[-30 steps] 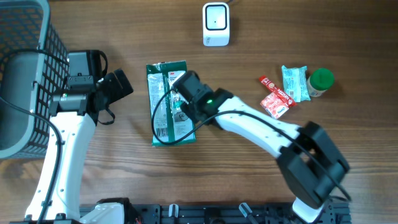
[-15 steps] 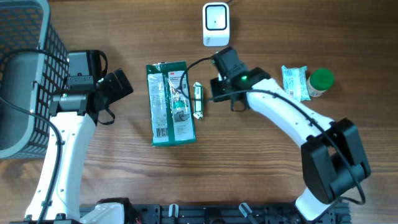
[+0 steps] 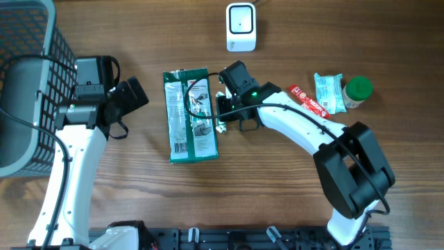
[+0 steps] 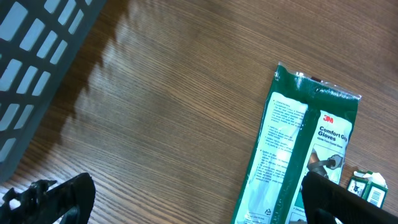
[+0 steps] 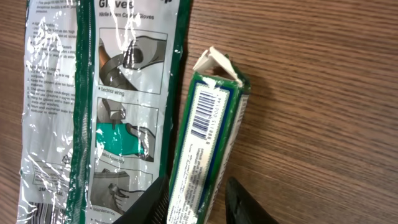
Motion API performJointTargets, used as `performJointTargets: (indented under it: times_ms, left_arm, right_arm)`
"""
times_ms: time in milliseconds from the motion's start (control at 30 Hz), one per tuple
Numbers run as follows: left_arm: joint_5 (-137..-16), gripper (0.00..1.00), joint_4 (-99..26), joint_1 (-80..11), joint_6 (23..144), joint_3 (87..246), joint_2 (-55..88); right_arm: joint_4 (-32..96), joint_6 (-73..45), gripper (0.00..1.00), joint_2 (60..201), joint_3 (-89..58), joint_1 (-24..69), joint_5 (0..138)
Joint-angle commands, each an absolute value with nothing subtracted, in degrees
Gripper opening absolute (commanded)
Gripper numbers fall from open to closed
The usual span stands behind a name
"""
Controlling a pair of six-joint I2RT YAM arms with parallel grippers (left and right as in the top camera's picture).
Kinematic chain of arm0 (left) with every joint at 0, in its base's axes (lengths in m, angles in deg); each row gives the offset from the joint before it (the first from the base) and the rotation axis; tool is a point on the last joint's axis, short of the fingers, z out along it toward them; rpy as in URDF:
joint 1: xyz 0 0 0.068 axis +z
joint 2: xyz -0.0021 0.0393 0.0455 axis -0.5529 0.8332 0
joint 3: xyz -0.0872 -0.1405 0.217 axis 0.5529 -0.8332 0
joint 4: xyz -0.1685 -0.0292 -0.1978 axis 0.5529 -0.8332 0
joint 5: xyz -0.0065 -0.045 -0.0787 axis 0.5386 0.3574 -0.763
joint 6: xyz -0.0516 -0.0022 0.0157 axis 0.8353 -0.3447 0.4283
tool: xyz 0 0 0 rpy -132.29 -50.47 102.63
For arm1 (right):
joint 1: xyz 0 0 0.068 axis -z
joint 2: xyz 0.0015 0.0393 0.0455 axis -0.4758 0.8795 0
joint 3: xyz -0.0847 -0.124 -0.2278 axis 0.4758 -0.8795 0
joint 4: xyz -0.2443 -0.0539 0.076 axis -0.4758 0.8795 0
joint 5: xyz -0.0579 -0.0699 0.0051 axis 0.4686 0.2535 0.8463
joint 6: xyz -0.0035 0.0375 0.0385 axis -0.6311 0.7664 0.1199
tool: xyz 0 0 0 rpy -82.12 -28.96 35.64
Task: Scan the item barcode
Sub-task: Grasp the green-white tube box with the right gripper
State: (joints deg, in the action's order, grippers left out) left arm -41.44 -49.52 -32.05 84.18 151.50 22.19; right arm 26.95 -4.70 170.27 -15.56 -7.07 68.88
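Right wrist: green pack (image 5: 208, 140) lies between fingers of end effector (image 5: 198, 202).

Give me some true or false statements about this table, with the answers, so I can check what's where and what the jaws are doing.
1. The box lies with its barcode facing up. True.
2. The glove pack is in the basket. False: it lies on the table, beside the box.
3. The left jaws stand wide open with nothing between them. True.
4. The scanner stands between the glove pack and the box. False: it stands apart from both, near the table's far edge.
5. The right jaws hover over the bottle. False: they straddle the middle of the box.
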Motion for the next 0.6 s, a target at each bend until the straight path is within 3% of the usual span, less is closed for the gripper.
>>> performJointTargets:
  times_ms: [0, 567]
  left_arm:
    - [-40.9, 1.00, -49.4, -31.8, 83.5, 151.8, 22.3]
    - [-40.9, 1.00, -49.4, -31.8, 83.5, 151.8, 22.3]
  right_arm:
    - [26.8, -3.7, 0.30, 171.6, -15.7, -7.0, 69.2]
    - [27.5, -3.7, 0.30, 173.9, -15.6, -3.7, 75.6]
